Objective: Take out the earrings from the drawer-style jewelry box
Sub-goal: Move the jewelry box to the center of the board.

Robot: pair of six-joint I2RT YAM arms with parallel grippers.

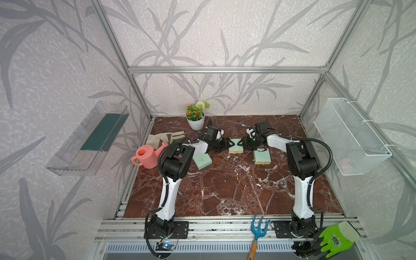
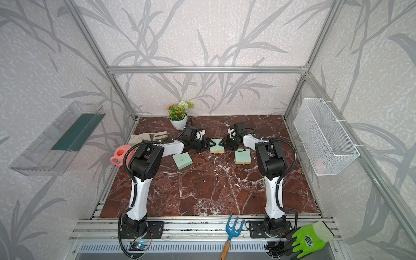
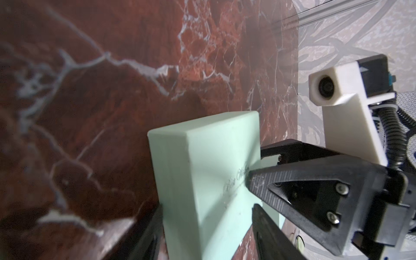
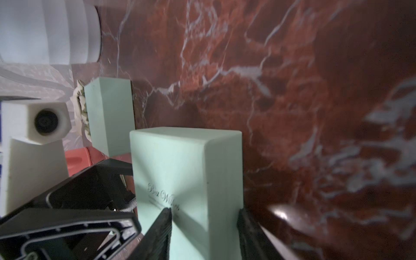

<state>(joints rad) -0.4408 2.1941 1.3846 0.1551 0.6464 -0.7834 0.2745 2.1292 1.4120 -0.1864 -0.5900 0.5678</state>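
Over the red marble table [image 1: 225,191], the left arm [image 1: 173,166] and right arm [image 1: 301,162] both bend inward, wrists low, meeting mid-table toward the back. The left gripper [image 1: 230,144] and right gripper [image 1: 242,143] clamp opposite ends of the mint-green jewelry box [image 1: 235,147]. The jaws cover only part of its lid. Its drawer interior is hidden; the earrings cannot be made out.

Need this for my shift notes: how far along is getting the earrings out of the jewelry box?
Done: nothing visible yet; no drawer stands open and no earrings show in any view. In hand: the left gripper and right gripper pinch the middle box from opposite ends. To do: slide its drawer out and lift the earrings. A second box and a third box lie on the table.
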